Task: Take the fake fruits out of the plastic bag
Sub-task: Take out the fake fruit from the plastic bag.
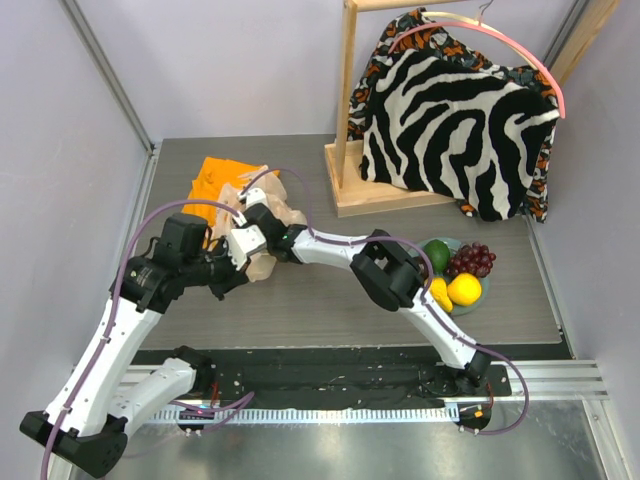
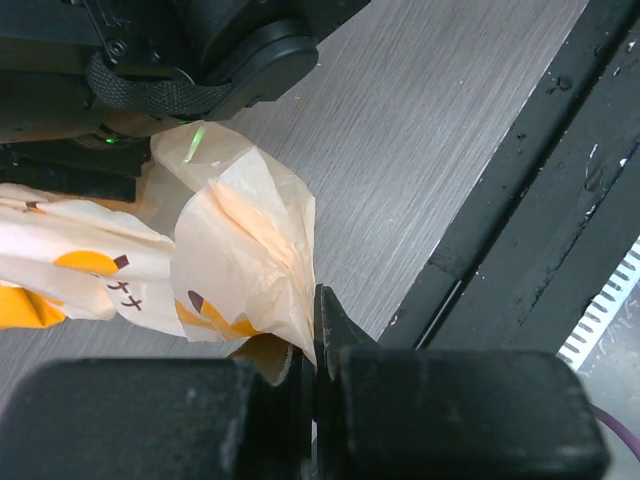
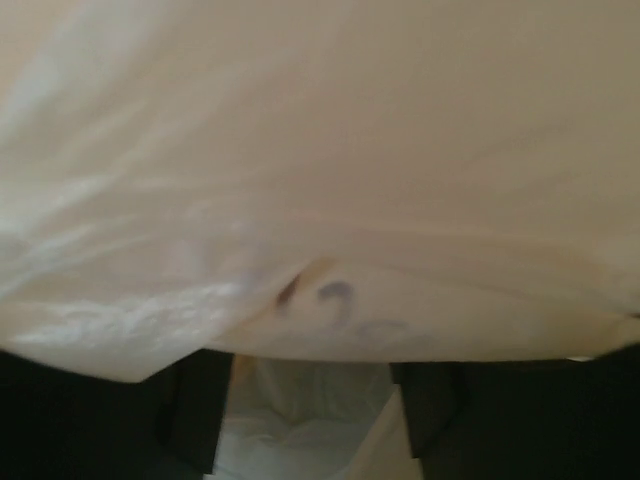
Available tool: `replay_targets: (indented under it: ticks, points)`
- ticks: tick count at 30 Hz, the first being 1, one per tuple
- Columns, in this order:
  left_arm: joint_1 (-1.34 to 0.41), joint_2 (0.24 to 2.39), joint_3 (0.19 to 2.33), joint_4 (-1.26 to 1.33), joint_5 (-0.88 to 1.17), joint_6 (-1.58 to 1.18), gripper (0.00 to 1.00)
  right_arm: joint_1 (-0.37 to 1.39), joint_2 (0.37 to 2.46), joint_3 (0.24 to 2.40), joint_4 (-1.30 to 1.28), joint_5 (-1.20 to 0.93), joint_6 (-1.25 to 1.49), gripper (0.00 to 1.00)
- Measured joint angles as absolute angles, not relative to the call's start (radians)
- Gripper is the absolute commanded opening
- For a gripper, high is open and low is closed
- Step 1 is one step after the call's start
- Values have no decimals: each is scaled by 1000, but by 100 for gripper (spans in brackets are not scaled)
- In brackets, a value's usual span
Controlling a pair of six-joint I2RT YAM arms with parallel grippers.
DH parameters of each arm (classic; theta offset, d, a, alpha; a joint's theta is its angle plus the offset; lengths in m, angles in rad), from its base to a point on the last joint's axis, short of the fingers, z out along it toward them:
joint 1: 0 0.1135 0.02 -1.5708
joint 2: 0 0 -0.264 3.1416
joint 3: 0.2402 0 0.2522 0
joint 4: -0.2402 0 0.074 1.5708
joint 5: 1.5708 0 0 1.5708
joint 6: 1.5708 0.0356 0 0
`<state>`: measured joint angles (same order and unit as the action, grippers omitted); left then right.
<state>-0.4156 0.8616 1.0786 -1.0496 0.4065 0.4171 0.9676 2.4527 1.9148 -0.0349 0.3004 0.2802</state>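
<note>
The plastic bag (image 1: 283, 215) lies crumpled at the table's middle left. My left gripper (image 1: 243, 266) is shut on a fold of the bag's edge (image 2: 245, 250), the film pinched between its jaws (image 2: 316, 335). My right gripper (image 1: 250, 216) is pushed into the bag. In its wrist view, beige film (image 3: 320, 180) fills the frame, and its dark fingers (image 3: 200, 410) stand apart with only film between them. A green avocado (image 1: 437, 252), dark red grapes (image 1: 472, 260), a yellow lemon (image 1: 464, 289) and a yellow pear (image 1: 440, 294) sit on a plate (image 1: 478, 301). The maroon fruit is partly in view at the plate's left.
A folded orange cloth (image 1: 220, 178) lies behind the bag. A wooden stand (image 1: 350, 150) with a zebra-patterned garment (image 1: 450, 120) is at the back right. A black mat (image 1: 330, 365) runs along the near edge.
</note>
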Motion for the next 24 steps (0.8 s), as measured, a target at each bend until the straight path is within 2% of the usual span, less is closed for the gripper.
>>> replay_targets:
  ticks: [3, 7, 12, 19, 24]
  points:
    - [-416, 862, 1079, -1047, 414, 413, 0, 964, 2452, 1914, -29, 305, 279, 39]
    - [-416, 861, 1079, -1044, 416, 401, 0, 958, 2412, 1848, -27, 287, 257, 27]
    - [-416, 852, 1070, -1037, 416, 400, 0, 921, 2249, 1687, -42, 160, 235, 25]
    - [-416, 837, 1022, -1005, 411, 415, 0, 801, 1925, 1473, 15, -177, 240, 27]
    - [-416, 838, 1014, -943, 391, 421, 0, 775, 1807, 1375, 51, -397, 223, 25]
